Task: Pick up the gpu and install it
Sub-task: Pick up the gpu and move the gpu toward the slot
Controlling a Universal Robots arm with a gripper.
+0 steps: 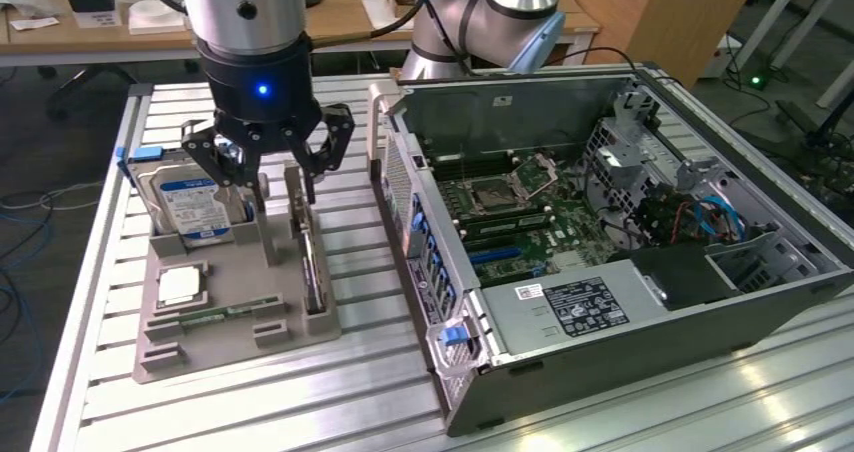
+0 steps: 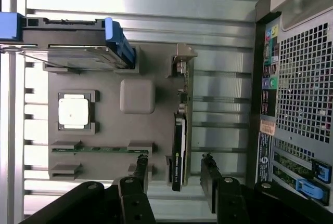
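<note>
I see a ribbed tabletop (image 1: 334, 392) of bright bare metal, a matt grey plastic holder (image 1: 227, 344), the gpu (image 2: 178, 146) with its glossy black cooler, and my pincer (image 2: 175, 161) in matt black.

A hard drive (image 1: 194, 207) stands upright in a grey holder (image 1: 227, 344); an open computer case (image 1: 641, 350) sits just beside.

Showing a silver and black arm (image 1: 247, 12), glowing blue at one small light (image 1: 262, 90), carrying a black jointed gripper (image 1: 274, 184).
</note>
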